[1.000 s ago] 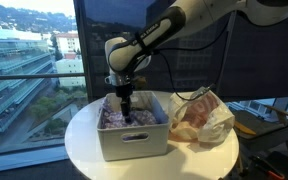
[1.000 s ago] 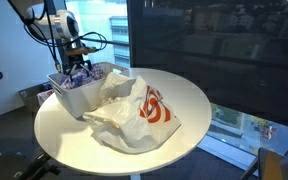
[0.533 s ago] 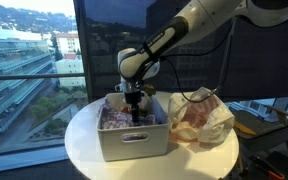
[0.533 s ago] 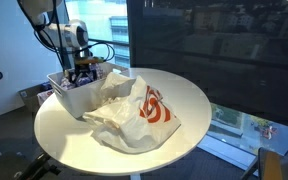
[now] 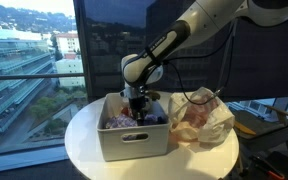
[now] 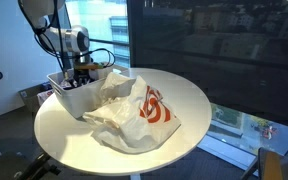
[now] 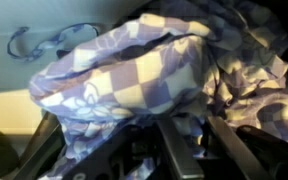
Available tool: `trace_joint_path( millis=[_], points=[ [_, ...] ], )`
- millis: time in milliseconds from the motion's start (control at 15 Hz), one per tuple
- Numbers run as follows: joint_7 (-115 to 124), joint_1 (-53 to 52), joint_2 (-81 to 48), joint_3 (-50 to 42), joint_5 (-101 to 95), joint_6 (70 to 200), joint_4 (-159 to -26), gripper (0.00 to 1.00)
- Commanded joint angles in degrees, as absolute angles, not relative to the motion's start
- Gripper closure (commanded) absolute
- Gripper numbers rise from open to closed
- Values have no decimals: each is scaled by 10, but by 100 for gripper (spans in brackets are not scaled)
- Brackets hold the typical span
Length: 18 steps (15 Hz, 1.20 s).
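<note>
A white bin (image 5: pixel 134 146) stands on the round white table (image 5: pixel 82 140), also seen in the exterior view (image 6: pixel 72 99). It holds crumpled purple-and-white checked cloth (image 7: pixel 134 70). My gripper (image 5: pixel 137 112) reaches straight down into the bin (image 6: pixel 81 80). In the wrist view my gripper (image 7: pixel 184 122) has its two dark fingers (image 7: pixel 169 145) drawn close together, with a fold of the checked cloth pinched between them. More cloth lies bunched all round the fingers.
A crumpled white plastic bag with red print (image 5: pixel 199 118) (image 6: pixel 134 110) lies right beside the bin. The table's edge (image 6: pixel 199 100) is close on every side. Large windows stand behind the table.
The arm has shifted sideways across the bin and sunk lower into the cloth. The jaws, wide apart before, have drawn together on a fold of cloth.
</note>
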<state>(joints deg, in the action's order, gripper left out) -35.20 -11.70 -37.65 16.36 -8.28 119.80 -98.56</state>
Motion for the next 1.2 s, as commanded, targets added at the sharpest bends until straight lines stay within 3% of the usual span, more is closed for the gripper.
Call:
trace_joint_path(
  millis=[0, 1133],
  points=[
    [-351, -112, -326, 178, -63, 1193, -1017, 99],
    [-245, -143, 10, 179, -72, 1250, -1114, 98]
  ],
)
